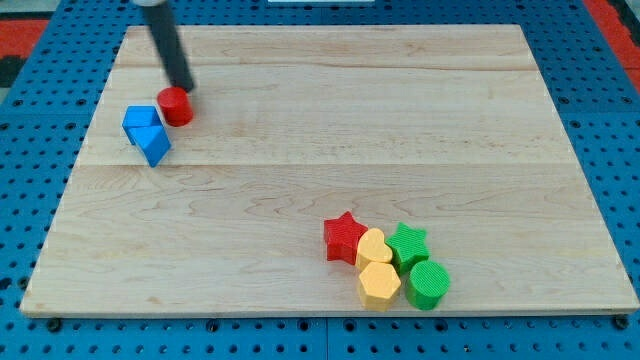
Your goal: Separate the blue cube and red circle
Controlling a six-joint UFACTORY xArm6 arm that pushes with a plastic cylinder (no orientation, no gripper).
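Wooden board [330, 150]: pale planks fill most of the view, lying on a blue pegboard surface [40, 340].
Rod [168, 45]: dark and straight, slanting down from the view's top left; it has no jaws, nothing is pinched.
My tip [186, 88]: at the upper right edge of the red circle; whether it touches I cannot tell.
Cluster at the view's bottom right: red star [345, 237], yellow heart-like block [374, 247], green star [408, 243], yellow hexagon [379, 285], green cylinder [428, 284], all packed together.
Blue cube [141, 120]: near the board's upper left, just left of the red circle.
Blue triangular block [154, 146]: touching the cube's lower side.
Red circle [175, 105]: just beside the cube, with a hairline gap at most.
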